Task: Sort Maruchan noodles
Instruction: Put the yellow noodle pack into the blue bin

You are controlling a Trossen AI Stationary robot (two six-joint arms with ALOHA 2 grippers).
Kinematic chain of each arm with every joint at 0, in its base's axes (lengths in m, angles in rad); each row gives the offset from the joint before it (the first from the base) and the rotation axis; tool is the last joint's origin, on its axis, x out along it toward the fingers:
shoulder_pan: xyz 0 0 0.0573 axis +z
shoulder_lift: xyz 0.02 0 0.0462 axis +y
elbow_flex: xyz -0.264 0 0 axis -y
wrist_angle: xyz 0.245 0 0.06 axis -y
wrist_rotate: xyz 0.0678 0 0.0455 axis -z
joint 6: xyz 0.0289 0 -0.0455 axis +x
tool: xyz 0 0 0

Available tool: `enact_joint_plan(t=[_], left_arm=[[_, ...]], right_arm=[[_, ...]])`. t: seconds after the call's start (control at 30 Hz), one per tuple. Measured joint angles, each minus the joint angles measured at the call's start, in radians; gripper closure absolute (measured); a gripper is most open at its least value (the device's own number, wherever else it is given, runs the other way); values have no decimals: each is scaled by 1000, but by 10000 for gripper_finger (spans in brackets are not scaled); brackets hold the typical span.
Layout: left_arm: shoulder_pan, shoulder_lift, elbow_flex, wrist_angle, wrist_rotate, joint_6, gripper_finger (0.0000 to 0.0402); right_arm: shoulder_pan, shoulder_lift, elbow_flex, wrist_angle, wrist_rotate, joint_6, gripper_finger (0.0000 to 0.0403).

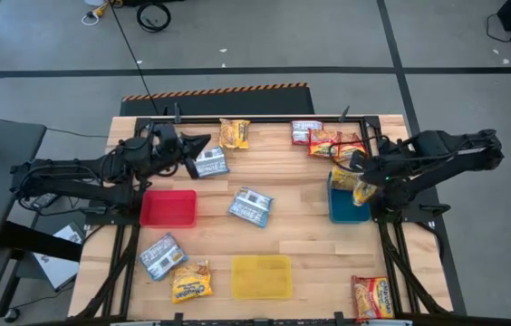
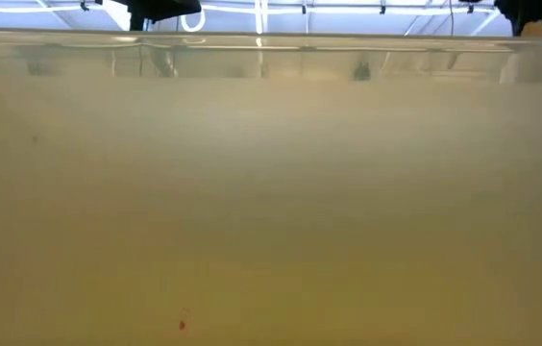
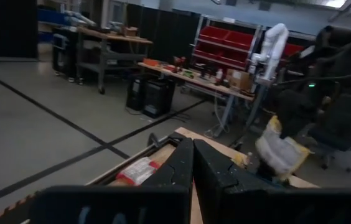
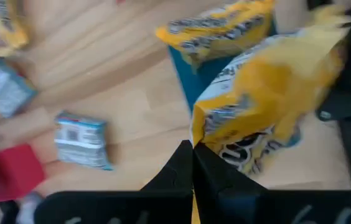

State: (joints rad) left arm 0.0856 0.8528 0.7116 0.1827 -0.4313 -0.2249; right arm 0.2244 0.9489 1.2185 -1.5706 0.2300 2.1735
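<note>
Blue tray [image 1: 339,210] — yellow packet [image 1: 365,191] above it, in right end effector [image 1: 358,169].

From my station I counted three flat trays on the table: one red tray [image 1: 168,207], one blue tray [image 1: 347,207] and one yellow tray [image 1: 261,276].

Of the noodle packets, I made out three blue-and-white packets [image 1: 251,206], four yellow-orange packets [image 1: 234,133], three red packets [image 1: 374,296] and one silver-and-red packet, eleven in all, though the far right cluster overlapped and I could have miscounted there.

Two arms were in view.
</note>
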Motion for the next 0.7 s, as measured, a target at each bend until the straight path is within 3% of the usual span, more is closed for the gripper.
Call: enact_joint_plan(t=[0.27, 0.47, 0.7], left_arm=[[0, 0, 0, 0, 94, -28, 388], [0, -3, 0, 1, 195, -78, 388], [0, -3, 0, -1, 261, -79, 388]], right_arm=[[-26, -6, -150, 69, -62, 14, 400], [-26, 13, -163, 87, -48, 9, 400], [15, 14, -190, 150, -130, -11, 400]])
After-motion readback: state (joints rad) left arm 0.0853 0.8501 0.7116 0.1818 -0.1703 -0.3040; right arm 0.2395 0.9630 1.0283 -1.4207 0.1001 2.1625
